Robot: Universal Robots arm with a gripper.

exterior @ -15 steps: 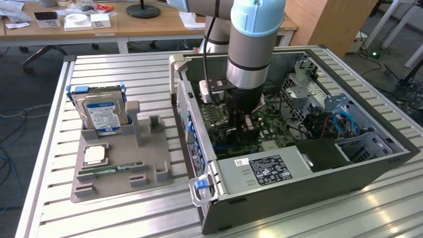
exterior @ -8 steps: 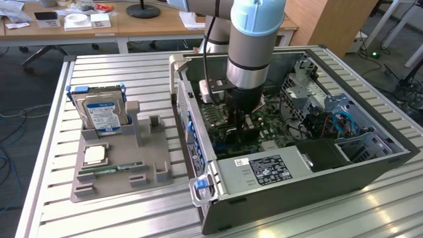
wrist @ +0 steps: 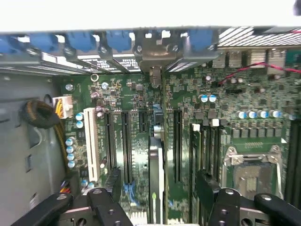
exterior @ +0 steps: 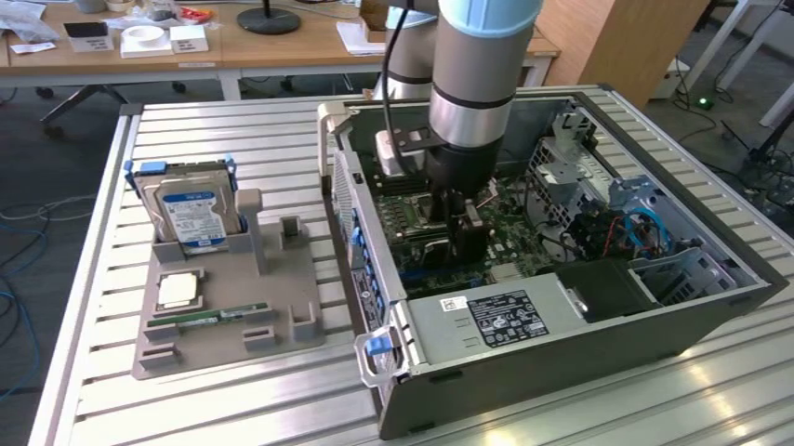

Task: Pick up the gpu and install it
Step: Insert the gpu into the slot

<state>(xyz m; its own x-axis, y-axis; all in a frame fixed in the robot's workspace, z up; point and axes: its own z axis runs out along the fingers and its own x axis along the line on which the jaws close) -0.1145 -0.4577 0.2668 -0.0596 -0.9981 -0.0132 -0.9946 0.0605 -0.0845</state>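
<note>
The gpu stands on edge in a slot of the motherboard, its metal bracket up against the blue-clipped wall of the computer case. It sits directly between the fingers of the hand, with a clear gap to each side, so neither finger touches it. In the exterior view the hand reaches straight down into the open case, over the middle of the board.

The case lies on its side at the slatted worktop's edge on the exterior view's right, its panel off. Inside it are the motherboard, a power supply with a black label along the near wall, and drive cages with blue cables at the far end.

Beside the case, toward the exterior view's left, a grey parts tray rests on the worktop. A hard drive with a blue-and-white label stands upright in the tray's back holder, a square chip lies flat behind a slim green memory stick, and the other pockets are bare.

The hand is spread wide, gripping nothing, its two dark fingers straddling the seated card.
</note>
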